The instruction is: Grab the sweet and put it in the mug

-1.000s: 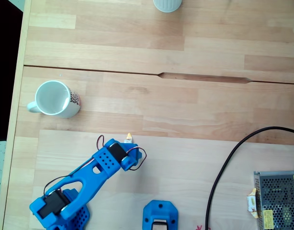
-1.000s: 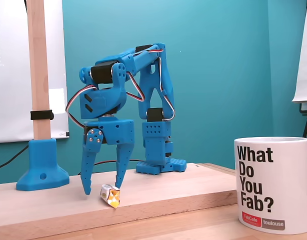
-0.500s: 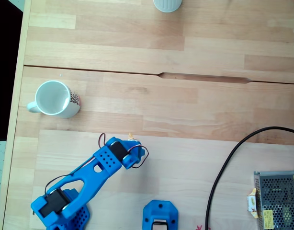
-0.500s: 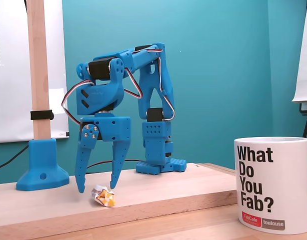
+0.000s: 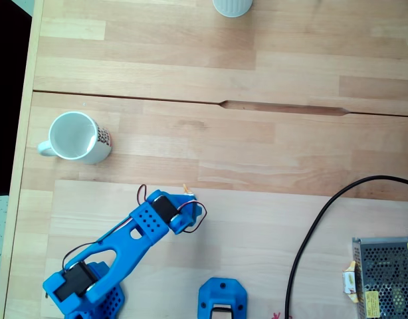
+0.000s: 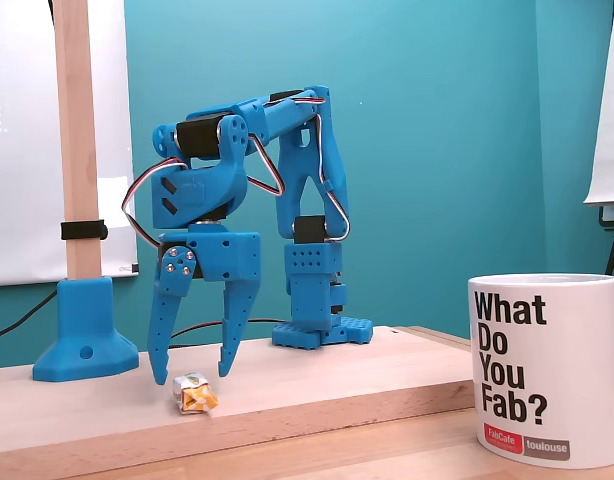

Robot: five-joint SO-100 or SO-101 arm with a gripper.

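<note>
- The claw (image 6: 190,376) hangs with its two fingers spread, tips pointing down, just above the counter (image 6: 317,385); it grips nothing.
- The sweet (image 6: 193,392) lies on the counter just below the claw, between the two tips (in the top-down fixed view only a small bit of it (image 5: 188,193) shows at the claw's front edge).
- The grasp seems not yet done: closing on the sweet, lifting it, carrying it and dropping it in are all left.
- The mug (image 5: 74,137) stands upright, well apart from the claw, with nothing on the counter between them.
- Other things lie far from the claw: a white cup (image 5: 232,6), a black cable (image 5: 310,232), and a metal mesh box (image 5: 387,276).
</note>
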